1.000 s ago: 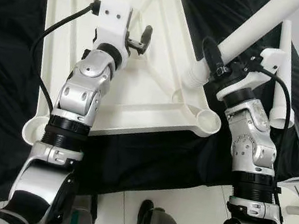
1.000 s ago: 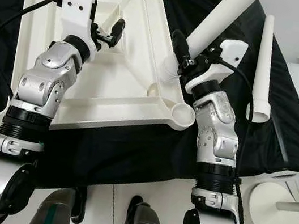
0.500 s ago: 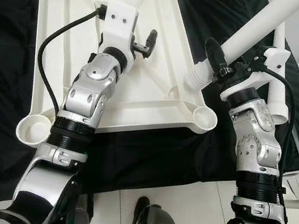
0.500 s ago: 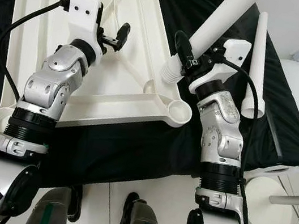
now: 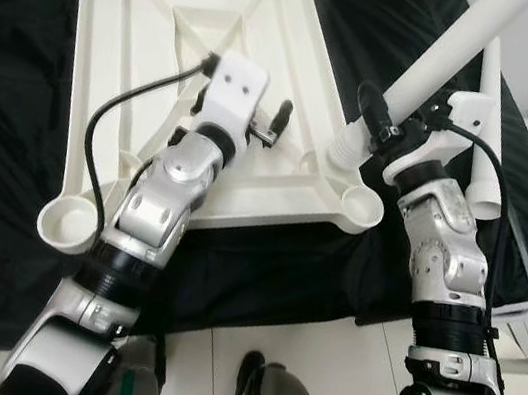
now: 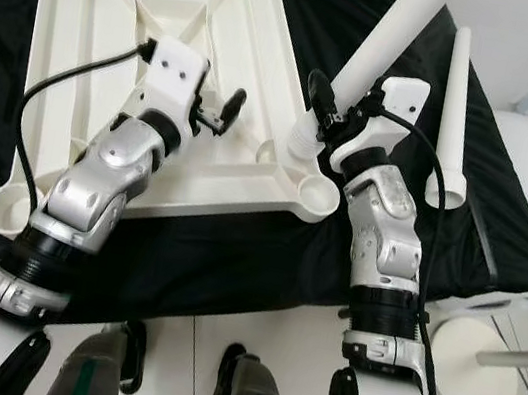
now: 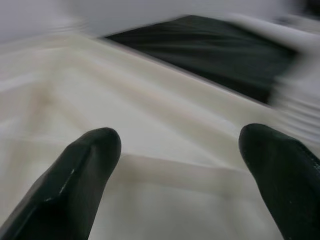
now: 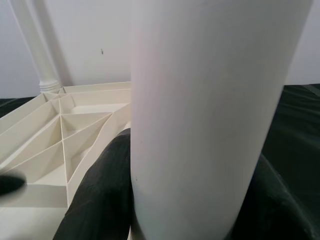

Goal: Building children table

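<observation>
Left arm nearer, left gripper (image 5: 274,124) lower over tabletop (image 5: 151,27), leg (image 5: 439,60) gripped

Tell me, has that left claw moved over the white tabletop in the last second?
Yes. The left gripper has drawn back toward the robot, from the tabletop's middle ribs to near its front edge, closer to the corner socket.

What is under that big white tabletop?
A black cloth lies under the upside-down tabletop, spreading past it at the left, right and front. Whatever the cloth covers is hidden; white floor tiles show at its near edge.
</observation>
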{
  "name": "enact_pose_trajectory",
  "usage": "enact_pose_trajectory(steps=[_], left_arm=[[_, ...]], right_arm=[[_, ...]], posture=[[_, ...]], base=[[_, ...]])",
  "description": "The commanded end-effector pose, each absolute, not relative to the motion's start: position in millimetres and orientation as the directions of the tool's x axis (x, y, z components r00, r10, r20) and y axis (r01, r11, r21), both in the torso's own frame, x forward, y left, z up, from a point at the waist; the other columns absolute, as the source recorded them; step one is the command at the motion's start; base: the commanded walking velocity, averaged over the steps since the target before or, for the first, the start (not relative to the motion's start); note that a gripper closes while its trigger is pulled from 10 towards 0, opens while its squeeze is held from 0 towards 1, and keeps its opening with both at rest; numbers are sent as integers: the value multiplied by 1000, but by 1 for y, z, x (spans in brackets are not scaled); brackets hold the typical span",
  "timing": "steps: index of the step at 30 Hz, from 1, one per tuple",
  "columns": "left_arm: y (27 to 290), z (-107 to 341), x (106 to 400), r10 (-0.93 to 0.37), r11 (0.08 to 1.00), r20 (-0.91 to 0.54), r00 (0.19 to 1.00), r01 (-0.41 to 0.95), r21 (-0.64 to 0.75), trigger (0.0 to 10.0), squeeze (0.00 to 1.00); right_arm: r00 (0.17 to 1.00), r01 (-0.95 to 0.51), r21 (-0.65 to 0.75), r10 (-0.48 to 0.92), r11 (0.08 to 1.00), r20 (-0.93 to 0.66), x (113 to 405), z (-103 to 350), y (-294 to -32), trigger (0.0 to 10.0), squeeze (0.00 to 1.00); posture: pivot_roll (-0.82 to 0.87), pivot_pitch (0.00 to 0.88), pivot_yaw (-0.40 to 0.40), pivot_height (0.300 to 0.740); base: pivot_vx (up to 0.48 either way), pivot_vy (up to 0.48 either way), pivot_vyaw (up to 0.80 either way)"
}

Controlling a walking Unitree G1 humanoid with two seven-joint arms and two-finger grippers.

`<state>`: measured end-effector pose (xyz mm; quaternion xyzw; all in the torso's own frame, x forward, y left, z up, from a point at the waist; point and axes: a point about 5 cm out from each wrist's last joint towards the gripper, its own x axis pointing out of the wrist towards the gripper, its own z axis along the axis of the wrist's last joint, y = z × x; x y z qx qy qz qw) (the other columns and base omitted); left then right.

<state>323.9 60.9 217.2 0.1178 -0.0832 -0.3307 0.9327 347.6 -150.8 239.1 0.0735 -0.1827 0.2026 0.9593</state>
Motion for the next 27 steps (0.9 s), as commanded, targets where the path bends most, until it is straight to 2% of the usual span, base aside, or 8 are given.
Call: enact_pose_trajectory(steps=[1, 7, 10, 14, 17, 22, 27], left_arm=[[49, 213, 310, -769, 618, 43, 638, 725, 304, 10000, 0], [45, 206, 300, -837, 515, 0, 547, 788, 338, 10000, 0], [45, 204, 299, -841, 505, -11, 541, 793, 341, 10000, 0], [47, 205, 308, -802, 561, -4, 598, 754, 342, 10000, 0], [51, 209, 320, -743, 638, 26, 668, 697, 328, 10000, 0], [53, 210, 321, -738, 645, 34, 674, 691, 327, 10000, 0], [49, 204, 317, -762, 612, 5, 648, 718, 331, 10000, 0]], right_arm=[[859, -406, 60, 358, 912, 366, 349, 233, -149, 10000, 0], [865, -396, 60, 350, 916, 358, 350, 228, -148, 10000, 0], [869, -390, 61, 345, 919, 355, 350, 226, -148, 10000, 0], [872, -379, 62, 334, 923, 359, 350, 225, -148, 10000, 0], [874, -363, 66, 315, 929, 371, 350, 221, -149, 10000, 0], [874, -361, 73, 310, 930, 374, 349, 219, -147, 10000, 0], [873, -362, 72, 311, 929, 376, 350, 217, -146, 10000, 0]], posture=[[57, 119, -65, 740], [60, 93, -56, 740], [60, 84, -50, 740], [57, 71, -43, 740], [56, 53, -41, 740], [55, 39, -41, 740], [60, 20, -36, 740]], base=[[0, 0, 0], [0, 0, 0], [0, 0, 0], [0, 0, 0], [0, 0, 0], [0, 0, 0], [0, 0, 0]])
